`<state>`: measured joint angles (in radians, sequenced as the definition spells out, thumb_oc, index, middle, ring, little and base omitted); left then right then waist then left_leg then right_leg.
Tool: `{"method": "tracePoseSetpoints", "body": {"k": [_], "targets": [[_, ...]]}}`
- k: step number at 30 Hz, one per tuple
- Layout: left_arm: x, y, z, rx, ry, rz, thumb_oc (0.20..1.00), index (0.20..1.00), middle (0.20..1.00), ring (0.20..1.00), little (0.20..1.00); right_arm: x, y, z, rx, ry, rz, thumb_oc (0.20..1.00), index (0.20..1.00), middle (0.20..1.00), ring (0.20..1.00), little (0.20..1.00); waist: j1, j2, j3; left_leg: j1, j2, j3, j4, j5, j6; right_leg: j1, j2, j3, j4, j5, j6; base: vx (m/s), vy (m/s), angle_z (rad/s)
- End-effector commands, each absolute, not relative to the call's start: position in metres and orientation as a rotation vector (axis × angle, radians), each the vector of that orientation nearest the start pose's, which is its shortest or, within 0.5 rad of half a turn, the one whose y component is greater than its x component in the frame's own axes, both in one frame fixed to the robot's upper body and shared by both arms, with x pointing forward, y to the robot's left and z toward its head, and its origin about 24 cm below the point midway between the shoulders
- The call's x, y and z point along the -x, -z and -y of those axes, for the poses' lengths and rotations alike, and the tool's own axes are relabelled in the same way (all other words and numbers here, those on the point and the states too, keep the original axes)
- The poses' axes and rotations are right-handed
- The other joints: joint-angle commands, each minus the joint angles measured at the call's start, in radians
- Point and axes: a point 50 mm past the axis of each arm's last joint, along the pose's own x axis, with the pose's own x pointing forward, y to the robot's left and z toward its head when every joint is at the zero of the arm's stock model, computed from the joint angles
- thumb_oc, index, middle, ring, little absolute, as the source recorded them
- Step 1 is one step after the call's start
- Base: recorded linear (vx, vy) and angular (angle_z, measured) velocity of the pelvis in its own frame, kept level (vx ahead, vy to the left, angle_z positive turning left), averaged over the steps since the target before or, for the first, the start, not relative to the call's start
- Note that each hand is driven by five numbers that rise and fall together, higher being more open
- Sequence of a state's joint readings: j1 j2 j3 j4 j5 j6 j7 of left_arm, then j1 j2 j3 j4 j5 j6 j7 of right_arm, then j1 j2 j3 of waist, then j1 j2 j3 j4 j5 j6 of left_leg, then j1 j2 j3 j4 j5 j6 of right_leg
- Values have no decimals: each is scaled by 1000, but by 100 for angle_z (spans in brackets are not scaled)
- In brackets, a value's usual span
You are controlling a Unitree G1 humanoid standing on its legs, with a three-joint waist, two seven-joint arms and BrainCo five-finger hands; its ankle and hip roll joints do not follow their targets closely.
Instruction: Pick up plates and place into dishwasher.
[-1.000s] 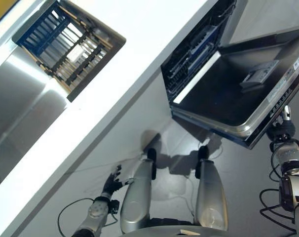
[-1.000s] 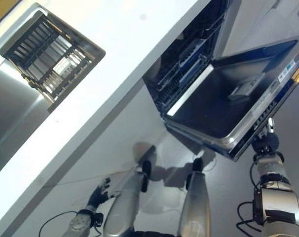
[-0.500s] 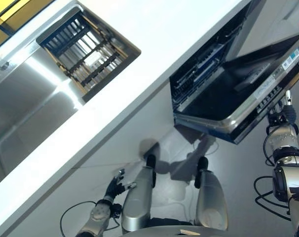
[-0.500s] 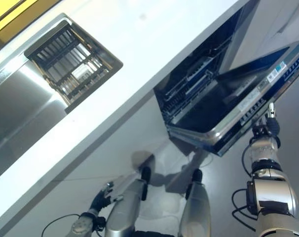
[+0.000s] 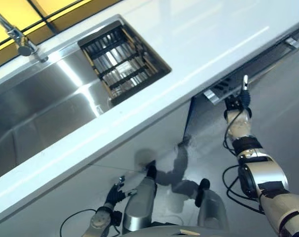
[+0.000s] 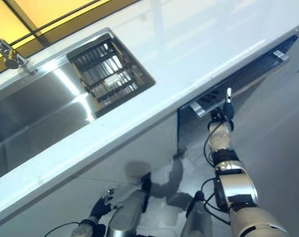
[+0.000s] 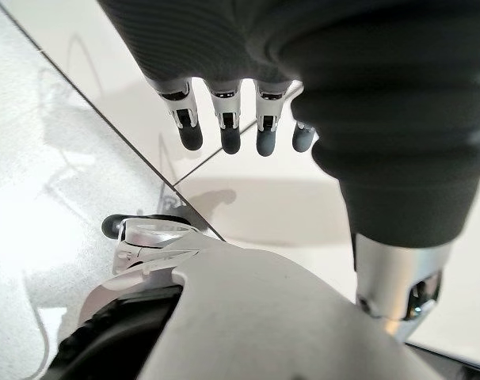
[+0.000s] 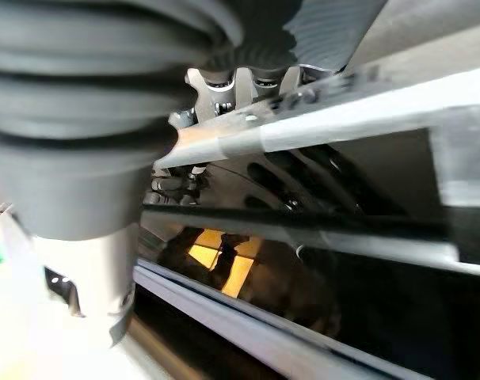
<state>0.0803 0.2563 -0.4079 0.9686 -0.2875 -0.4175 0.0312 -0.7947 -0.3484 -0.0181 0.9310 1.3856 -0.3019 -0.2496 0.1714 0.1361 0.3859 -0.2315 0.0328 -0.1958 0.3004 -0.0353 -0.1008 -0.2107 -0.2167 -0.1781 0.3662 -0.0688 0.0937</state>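
Low by the pale grey floor (image 5: 65, 197), one left hand (image 5: 114, 191) hangs beside the robot; in its wrist view the dark-tipped fingers (image 7: 224, 131) hang straight and slightly apart, holding nothing and touching nothing.

Further out, one right hand (image 5: 241, 98) is raised to the top edge of the dishwasher door (image 5: 248, 64), which stands nearly closed under the white countertop (image 5: 204, 44). One finger points straight up against the door's upper edge. In the right wrist view the fingers (image 8: 248, 83) pass behind the silver metal rim of the door (image 8: 327, 119) and their tips are hidden, so whether they curl round the edge cannot be told.

One dishwasher: just its dark top slot and a silver strip of the door show beneath the counter; the inside is dark and hard to make out, and racks cannot be counted.

One long white countertop runs diagonally across the eye views. Set into it, one stainless steel sink basin (image 5: 36, 113), cut off at the view's left edge. One dark slatted drying rack (image 5: 122, 61) sits in the sink's far end. One silver tap (image 5: 16, 34) stands at the far rim, its top cut off. Behind runs a yellow wall band (image 5: 51, 7).

Plates counted: none, on the counter, in the sink or in either hand.
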Motion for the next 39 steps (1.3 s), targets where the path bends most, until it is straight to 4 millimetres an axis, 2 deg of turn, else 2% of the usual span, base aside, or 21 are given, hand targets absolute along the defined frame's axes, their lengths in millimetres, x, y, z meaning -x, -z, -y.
{"method": "tracePoseSetpoints", "body": {"k": [1, 5, 7, 10, 13, 15, 18, 21, 25, 28, 29, 33, 39], "targets": [[-91, 143, -202, -240, 164, -808, 1000, 1000, 1000, 1000, 1000, -396, -194, 215, -1002, 220, 351, 1000, 1000, 1000, 1000, 1000, 54, -55, -79, 4, 0, 7, 2, -46, 18, 129, 6, -8, -121, -30, -23, 131, 8, 2], [-85, 144, -207, -240, 148, -828, 1000, 1000, 1000, 1000, 1000, -398, -198, 201, -940, 164, 344, 1000, 1000, 1000, 1000, 1000, 69, -77, -120, 36, -3, 6, -26, -42, 14, 176, 8, -30, -170, -21, -18, 100, 23, 10], [-84, 145, -210, -230, 120, -831, 1000, 1000, 1000, 1000, 1000, -397, -190, 197, -944, 161, 315, 1000, 1000, 1000, 1000, 1000, 68, -89, -140, 55, -4, 18, -46, -40, 15, 197, 10, -39, -192, -17, -14, 75, 31, 13], [-84, 144, -215, -219, 90, -824, 1000, 1000, 1000, 1000, 1000, -389, -167, 214, -948, 234, 278, 1000, 1000, 1000, 1000, 1000, 57, -104, -176, 81, 6, 109, -81, -34, 22, 236, 4, -88, -215, -18, -3, 52, -4, 26], [-84, 142, -219, -227, 89, -815, 1000, 1000, 1000, 1000, 1000, -381, -150, 229, -931, 297, 253, 1000, 1000, 1000, 1000, 1000, 48, -114, -201, 97, 14, 148, -93, -34, 28, 253, -1, -117, -214, -23, 1, 59, 0, 51], [-84, 141, -221, -234, 77, -806, 1000, 1000, 1000, 1000, 1000, -377, -134, 230, -925, 314, 205, 1000, 1000, 1000, 1000, 1000, 40, -123, -223, 122, 21, 158, -107, -40, 31, 267, 0, -117, -217, -25, 4, 73, 16, 30], [-87, 138, -224, -240, 65, -790, 1000, 1000, 1000, 1000, 1000, -374, -125, 223, -888, 293, 165, 1000, 1000, 1000, 1000, 1000, 27, -129, -236, 147, 26, 172, -123, -41, 36, 279, 7, -101, -227, -25, 4, 33, 15, 15], [-100, 133, -227, -212, 28, -741, 1000, 1000, 1000, 1000, 1000, -365, -103, 218, -827, 266, 92, 1000, 1000, 1000, 1000, 1000, 1, -135, -249, 170, 26, 185, -142, -43, 42, 279, 15, -76, -235, -20, 5, -4, -1, -10], [-115, 124, -226, -117, -29, -662, 1000, 1000, 1000, 1000, 1000, -343, -69, 217, -707, 207, 1, 1000, 1000, 1000, 1000, 1000, -31, -145, -259, 192, 25, 204, -164, -43, 52, 276, 21, -58, -245, -11, 8, -30, -28, -14], [-123, 119, -225, -90, -54, -624, 1000, 1000, 1000, 1000, 1000, -318, -40, 218, -548, 165, -61, 1000, 1000, 1000, 1000, 1000, -52, -151, -268, 201, 26, 212, -188, -34, 57, 271, 26, -54, -252, -4, 10, -65, -39, -9], [-128, 115, -225, -74, -62, -600, 1000, 1000, 1000, 1000, 1000, -304, -29, 219, -461, 135, -87, 1000, 1000, 1000, 1000, 1000, -63, -154, -272, 206, 27, 217, -204, -27, 58, 269, 29, -55, -257, -1, 12, -82, -38, -8], [-140, 107, -222, -36, -61, -535, 1000, 1000, 1000, 1000, 1000, -273, -5, 220, -346, 33, -142, 1000, 1000, 1000, 1000, 1000, -90, -162, -282, 215, 37, 231, -241, -9, 55, 266, 39, -62, -274, 6, 14, -79, -39, -11], [-152, 97, -218, 4, -66, -464, 1000, 1000, 1000, 1000, 1000, -244, 16, 220, -315, 79, -171, 1000, 1000, 1000, 1000, 1000, -123, -165, -282, 213, 50, 248, -282, 16, 41, 251, 61, -60, -308, 23, 14, -101, -37, -2]]}}
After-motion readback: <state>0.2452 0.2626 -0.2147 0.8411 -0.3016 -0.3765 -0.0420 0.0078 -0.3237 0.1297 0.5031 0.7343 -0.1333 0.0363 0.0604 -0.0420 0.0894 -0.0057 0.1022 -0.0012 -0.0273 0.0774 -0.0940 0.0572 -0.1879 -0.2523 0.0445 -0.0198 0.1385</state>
